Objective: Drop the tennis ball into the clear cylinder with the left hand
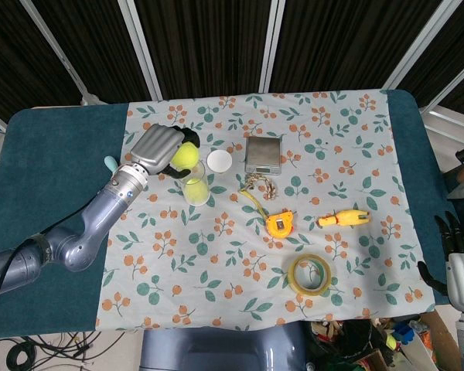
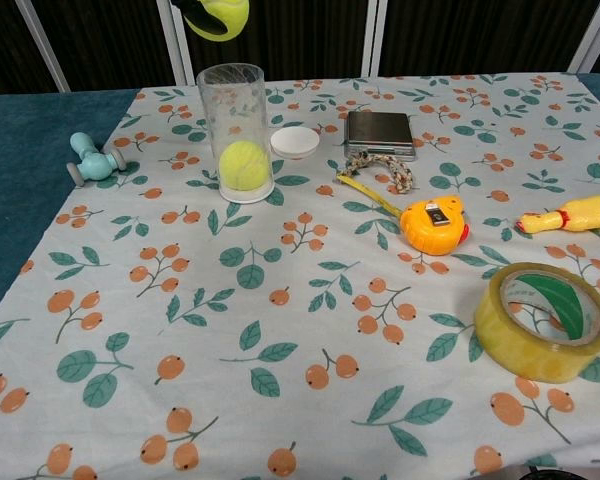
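Tennis ball (image 1: pixel 186 155) sits gripped in the left hand (image 1: pixel 159 149), held just above the open mouth of the clear cylinder (image 2: pixel 236 130), which stands upright on the floral cloth (image 2: pixel 280 330) at the far left. A second yellow ball (image 2: pixel 244 165) already lies at the cylinder's bottom. The left arm (image 1: pixel 77 236) reaches in from the near left, wrist raised, fingers curled around the ball. The right hand (image 1: pixel 458 247) hangs at the table's near right edge; it is open.
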`<control>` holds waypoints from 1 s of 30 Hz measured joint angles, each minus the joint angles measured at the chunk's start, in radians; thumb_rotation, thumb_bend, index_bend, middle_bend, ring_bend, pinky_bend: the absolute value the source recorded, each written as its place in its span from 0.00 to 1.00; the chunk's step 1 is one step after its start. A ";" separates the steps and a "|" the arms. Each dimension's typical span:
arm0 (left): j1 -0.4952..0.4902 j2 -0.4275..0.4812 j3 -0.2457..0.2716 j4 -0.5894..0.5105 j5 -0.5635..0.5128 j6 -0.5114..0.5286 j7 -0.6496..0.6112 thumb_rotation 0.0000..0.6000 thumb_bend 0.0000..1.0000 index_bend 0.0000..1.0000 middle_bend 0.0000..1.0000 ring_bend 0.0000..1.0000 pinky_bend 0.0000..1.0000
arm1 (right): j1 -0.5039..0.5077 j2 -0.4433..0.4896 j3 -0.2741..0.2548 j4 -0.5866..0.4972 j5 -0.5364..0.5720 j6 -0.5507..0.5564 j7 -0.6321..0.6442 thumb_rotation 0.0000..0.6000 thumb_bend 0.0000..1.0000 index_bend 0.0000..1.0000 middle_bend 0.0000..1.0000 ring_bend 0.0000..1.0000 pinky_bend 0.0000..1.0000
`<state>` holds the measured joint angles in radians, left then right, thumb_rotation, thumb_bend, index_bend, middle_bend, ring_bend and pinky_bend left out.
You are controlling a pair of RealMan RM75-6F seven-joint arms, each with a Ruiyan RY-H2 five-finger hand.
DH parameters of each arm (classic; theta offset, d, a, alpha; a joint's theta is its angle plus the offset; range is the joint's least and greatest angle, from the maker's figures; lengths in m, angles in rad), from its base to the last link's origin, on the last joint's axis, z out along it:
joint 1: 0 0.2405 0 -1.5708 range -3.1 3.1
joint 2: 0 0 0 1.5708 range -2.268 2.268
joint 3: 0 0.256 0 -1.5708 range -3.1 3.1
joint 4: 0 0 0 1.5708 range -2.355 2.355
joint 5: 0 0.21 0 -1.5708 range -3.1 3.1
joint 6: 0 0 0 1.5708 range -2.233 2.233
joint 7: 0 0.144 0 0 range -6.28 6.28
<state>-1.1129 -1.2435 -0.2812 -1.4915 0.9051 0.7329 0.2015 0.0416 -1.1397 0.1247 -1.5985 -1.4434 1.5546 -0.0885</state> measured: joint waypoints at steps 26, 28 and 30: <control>-0.005 0.017 0.013 -0.030 -0.025 0.000 0.014 1.00 0.37 0.42 0.49 0.37 0.55 | 0.002 -0.001 0.000 0.000 -0.001 -0.002 -0.006 1.00 0.24 0.00 0.00 0.10 0.22; -0.006 0.017 0.013 -0.031 -0.025 0.000 0.013 1.00 0.37 0.42 0.49 0.37 0.55 | 0.002 -0.002 0.001 0.000 -0.001 0.000 -0.005 1.00 0.24 0.00 0.00 0.10 0.22; -0.007 0.016 0.015 -0.030 -0.026 -0.001 0.015 1.00 0.37 0.41 0.49 0.37 0.55 | 0.002 -0.002 0.001 0.001 0.000 -0.001 -0.005 1.00 0.24 0.00 0.00 0.10 0.22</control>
<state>-1.1194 -1.2279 -0.2664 -1.5217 0.8788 0.7323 0.2162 0.0436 -1.1414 0.1256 -1.5978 -1.4435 1.5538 -0.0931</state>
